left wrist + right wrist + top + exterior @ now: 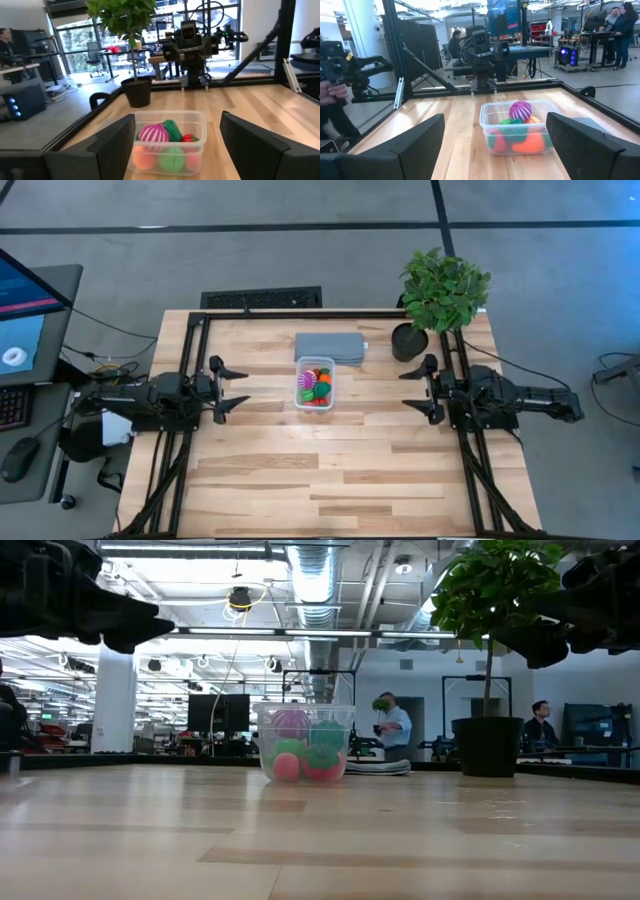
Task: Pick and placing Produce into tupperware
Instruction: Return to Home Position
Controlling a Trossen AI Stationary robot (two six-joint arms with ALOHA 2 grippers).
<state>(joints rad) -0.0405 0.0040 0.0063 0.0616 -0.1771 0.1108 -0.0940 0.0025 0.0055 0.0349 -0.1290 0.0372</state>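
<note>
The clear tupperware tub point(315, 383) stands on the table's middle, a little toward the far edge, and holds the produce: a purple spiky ball point(306, 381), plus green, red and orange pieces point(520, 135). My left gripper point(234, 386) hovers open near the table's left side, facing the tub. My right gripper point(417, 388) hovers open near the right side, also facing the tub. In both wrist views the tub point(170, 142) sits ahead between the spread fingers. Neither gripper touches anything.
A flat grey pad point(329, 346) lies just beyond the tub's far side. A potted leafy plant point(440, 295) stands at the far right corner. Black frame rails point(300, 313) run along the table's far, left and right sides. People show in the room behind.
</note>
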